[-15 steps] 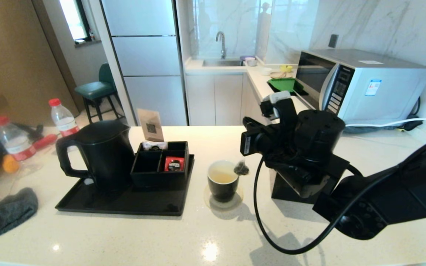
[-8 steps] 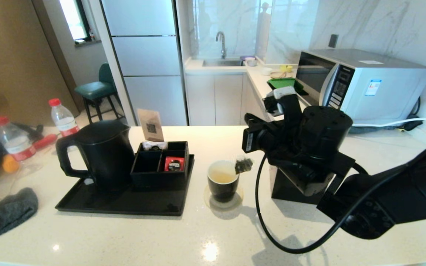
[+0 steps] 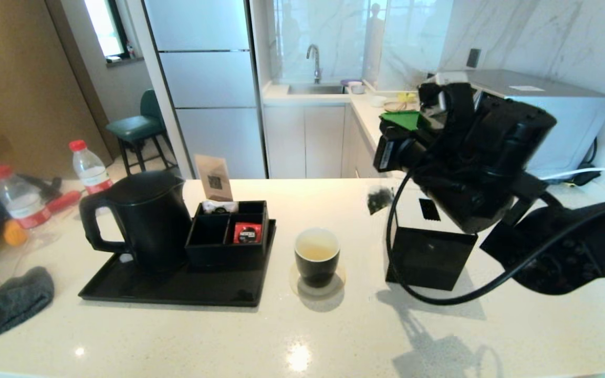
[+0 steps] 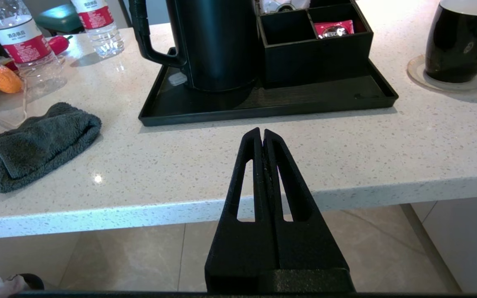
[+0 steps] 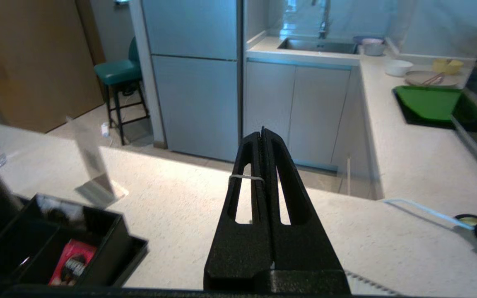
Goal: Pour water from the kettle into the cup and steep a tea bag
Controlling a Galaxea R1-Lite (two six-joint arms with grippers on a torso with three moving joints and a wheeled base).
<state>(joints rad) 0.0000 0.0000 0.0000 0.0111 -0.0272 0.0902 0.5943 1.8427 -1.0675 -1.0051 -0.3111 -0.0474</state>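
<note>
The black kettle (image 3: 139, 220) stands on the tray at the left. The black cup (image 3: 316, 260) sits on a round coaster, with pale yellowish water (image 3: 315, 252) inside. The dark tea bag (image 3: 379, 199) hangs in the air on its string, up and to the right of the cup and clear of it. My right arm (image 3: 491, 152) is raised above the black cube box. In the right wrist view, my right gripper (image 5: 262, 133) is shut with the white string (image 5: 246, 178) looped over one finger. My left gripper (image 4: 262, 133) is shut and empty, parked above counter height at the counter's front edge.
A black tray (image 3: 176, 291) carries a compartment box (image 3: 227, 239) with a red sachet (image 3: 247, 232). The black cube box (image 3: 431, 252) stands right of the cup. Two red-capped bottles (image 3: 90, 167) and a grey cloth (image 3: 8, 302) lie at the left. A microwave (image 3: 570, 115) is at the back right.
My right arm has risen and swung to the right. The tea bag went from the cup's rim to hanging high beside the cube box.
</note>
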